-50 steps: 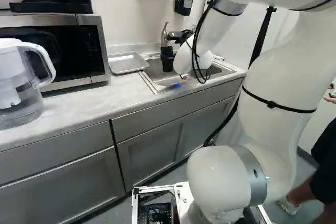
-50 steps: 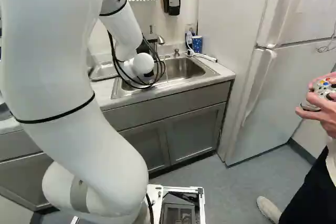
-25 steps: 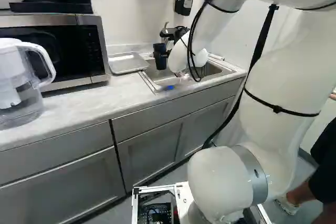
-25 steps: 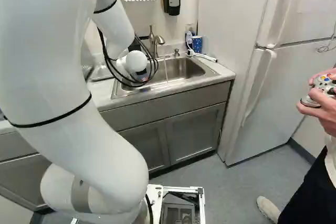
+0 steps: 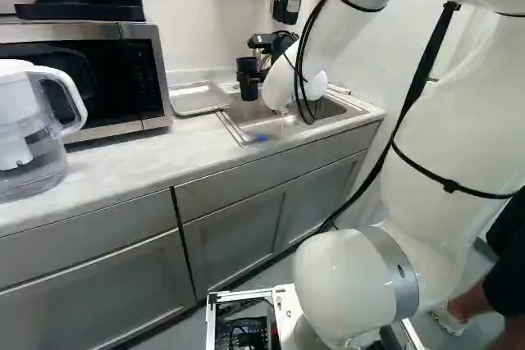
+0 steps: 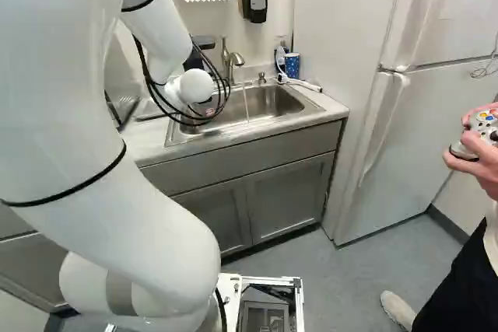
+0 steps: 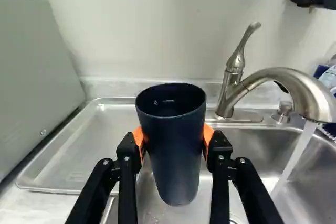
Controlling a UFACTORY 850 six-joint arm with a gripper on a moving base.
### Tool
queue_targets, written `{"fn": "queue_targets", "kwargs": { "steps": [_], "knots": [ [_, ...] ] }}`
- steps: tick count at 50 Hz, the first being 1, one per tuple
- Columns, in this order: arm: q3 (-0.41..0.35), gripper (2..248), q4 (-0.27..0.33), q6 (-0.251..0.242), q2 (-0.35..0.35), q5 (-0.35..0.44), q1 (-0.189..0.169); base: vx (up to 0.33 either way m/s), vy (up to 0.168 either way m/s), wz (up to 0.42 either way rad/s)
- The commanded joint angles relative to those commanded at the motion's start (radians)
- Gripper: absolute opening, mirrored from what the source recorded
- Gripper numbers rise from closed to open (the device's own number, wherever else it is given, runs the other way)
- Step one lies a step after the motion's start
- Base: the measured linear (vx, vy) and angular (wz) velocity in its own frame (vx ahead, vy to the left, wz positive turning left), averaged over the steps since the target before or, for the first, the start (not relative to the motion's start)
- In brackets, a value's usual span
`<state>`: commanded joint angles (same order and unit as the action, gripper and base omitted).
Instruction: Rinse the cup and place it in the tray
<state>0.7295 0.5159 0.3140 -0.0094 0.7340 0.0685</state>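
In the left base view my gripper [image 5: 264, 71] hangs over the sink's near-microwave side, mostly hidden by the wrist, with the dark blue cup [image 5: 248, 79] beside it. The wrist view has both orange pads of the gripper [image 7: 173, 142] pressed on opposite sides of the cup [image 7: 176, 156], which is upright with its mouth up, over the sink [image 7: 257, 145]. The metal tray [image 7: 79, 156] lies flat on the counter, just beside the cup. Water runs from the faucet [image 7: 294, 90], away from the cup.
The microwave [image 5: 107, 79] stands beside the tray, and a water pitcher [image 5: 33, 129] sits nearer on the counter. A patterned blue cup [image 6: 292, 64] and a white hose are behind the sink's far corner. A refrigerator [image 6: 412, 114] stands right of the sink. A person holds a controller at the right.
My arm has carried the cup sideways out from the faucet toward the tray and raised it somewhat. The running stream now shows in the right base view. The base has stayed put.
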Motion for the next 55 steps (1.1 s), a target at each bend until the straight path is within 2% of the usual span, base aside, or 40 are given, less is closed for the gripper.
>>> {"fn": "queue_targets", "kwargs": {
  "steps": [16,20,37,55],
  "knots": [
    [0.011,124,-0.001,0.000,-0.007,0.000,0.024,0.000,0.000,0.000],
    [0.014,124,-0.004,0.017,-0.009,0.000,0.030,0.000,0.000,0.000],
    [0.014,124,-0.037,0.179,-0.010,0.003,0.031,0.000,0.000,0.000],
    [0.014,124,-0.037,0.367,-0.010,0.003,0.031,0.000,0.000,0.000]
  ]
}}
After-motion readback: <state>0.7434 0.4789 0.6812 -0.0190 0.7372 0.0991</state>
